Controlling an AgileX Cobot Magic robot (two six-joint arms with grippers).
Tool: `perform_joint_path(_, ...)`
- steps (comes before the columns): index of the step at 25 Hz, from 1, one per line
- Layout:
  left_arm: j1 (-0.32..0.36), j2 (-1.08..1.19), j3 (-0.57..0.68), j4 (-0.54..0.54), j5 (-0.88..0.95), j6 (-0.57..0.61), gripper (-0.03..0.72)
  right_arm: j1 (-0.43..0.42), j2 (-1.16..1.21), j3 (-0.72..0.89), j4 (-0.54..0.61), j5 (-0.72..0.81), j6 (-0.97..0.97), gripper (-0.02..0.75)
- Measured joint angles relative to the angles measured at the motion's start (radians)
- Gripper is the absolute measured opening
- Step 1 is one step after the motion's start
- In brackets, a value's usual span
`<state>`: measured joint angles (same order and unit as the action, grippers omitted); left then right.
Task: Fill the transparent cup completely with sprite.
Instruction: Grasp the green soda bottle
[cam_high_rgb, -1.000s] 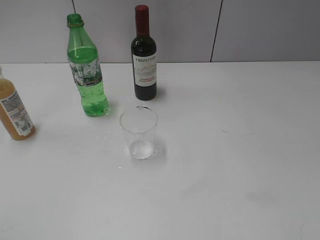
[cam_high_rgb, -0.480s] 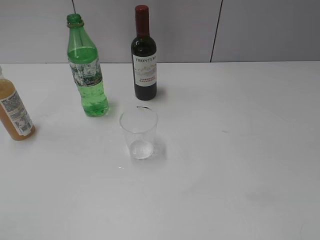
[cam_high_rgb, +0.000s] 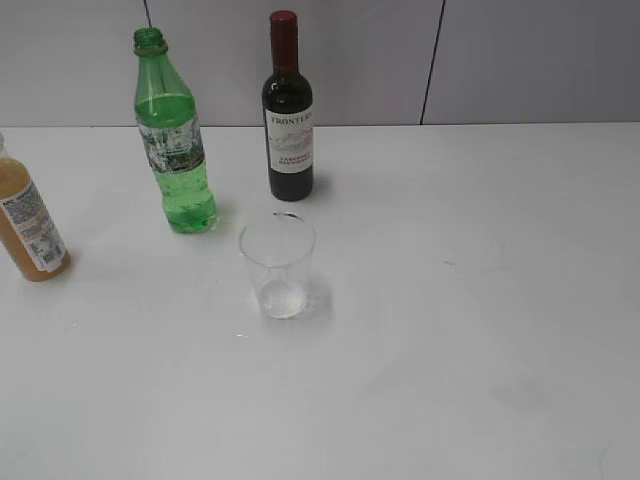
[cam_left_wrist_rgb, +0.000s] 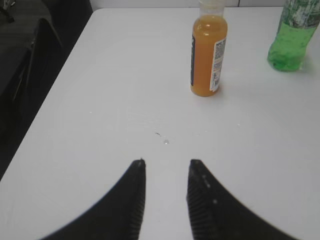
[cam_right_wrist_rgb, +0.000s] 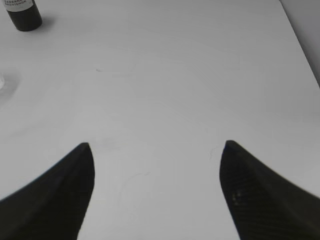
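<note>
The transparent cup (cam_high_rgb: 277, 265) stands upright and looks empty near the middle of the white table. Behind it to the left stands the green sprite bottle (cam_high_rgb: 174, 135), capped and partly full; its lower part also shows in the left wrist view (cam_left_wrist_rgb: 293, 35). Neither arm appears in the exterior view. My left gripper (cam_left_wrist_rgb: 166, 162) hovers over bare table, jaws partly apart with nothing between them, well short of the sprite bottle. My right gripper (cam_right_wrist_rgb: 157, 145) is wide open over bare table, the cup's edge (cam_right_wrist_rgb: 2, 82) far off at its left.
A dark wine bottle (cam_high_rgb: 288, 110) with a red cap stands right behind the cup. An orange juice bottle (cam_high_rgb: 30, 230) sits at the left edge, between my left gripper and the sprite bottle in the wrist view (cam_left_wrist_rgb: 207, 55). The table's left edge (cam_left_wrist_rgb: 47, 100) drops off.
</note>
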<state>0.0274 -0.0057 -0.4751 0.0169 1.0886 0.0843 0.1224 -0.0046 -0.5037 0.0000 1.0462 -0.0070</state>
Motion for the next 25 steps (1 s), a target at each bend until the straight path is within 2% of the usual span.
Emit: perform_joint_path(25,0.0,0.0,0.0,0.0,0.0,0.0,0.232,0.0,0.0,0.0,0.0,0.0,0.0,0.591)
